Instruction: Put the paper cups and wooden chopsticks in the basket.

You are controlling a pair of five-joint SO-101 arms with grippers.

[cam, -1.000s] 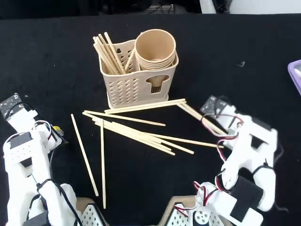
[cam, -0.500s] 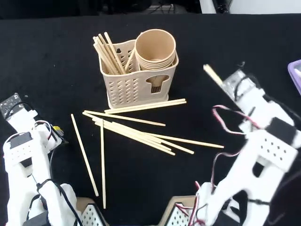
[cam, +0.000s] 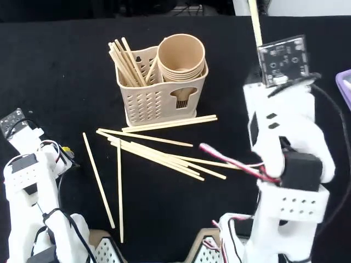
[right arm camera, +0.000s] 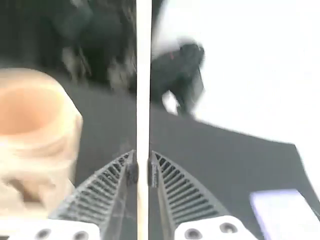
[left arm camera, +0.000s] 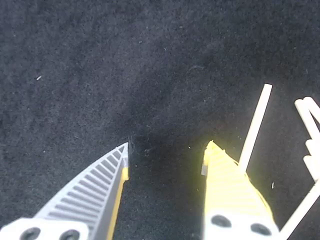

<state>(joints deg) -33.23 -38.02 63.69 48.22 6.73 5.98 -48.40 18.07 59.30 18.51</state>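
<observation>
Pinched tight between the right jaws: two slim, pale wooden chopsticks (right arm camera: 143, 75), running straight up past the tips, with the stack of tan paper cups (right arm camera: 35, 115) off to one side beyond it. From the high view, the same sticks (cam: 255, 22) poking out past the right arm (cam: 285, 142) and its wrist board, held in the air just right of the basket.

Parted wide and gripping nothing, the left jaws low over the black bench (left arm camera: 100, 60), with the squared end of one loose chopstick (left arm camera: 256, 125) just beside the yellow jaw. Left arm (cam: 27, 175) down at the near left corner.

Farther out, a cream perforated plastic basket (cam: 159, 101) upright at mid-bench: the nested cups (cam: 181, 55) in its right compartment, a leaning bundle of chopsticks (cam: 125, 63) in its left.

In front of the basket, a scatter of loose chopsticks (cam: 159, 153) flat on the cloth, crossing one another, with two more (cam: 98, 181) lying apart to the left. At the right edge, a corner of a purple object (cam: 344, 82) — too little in frame to tell what.
</observation>
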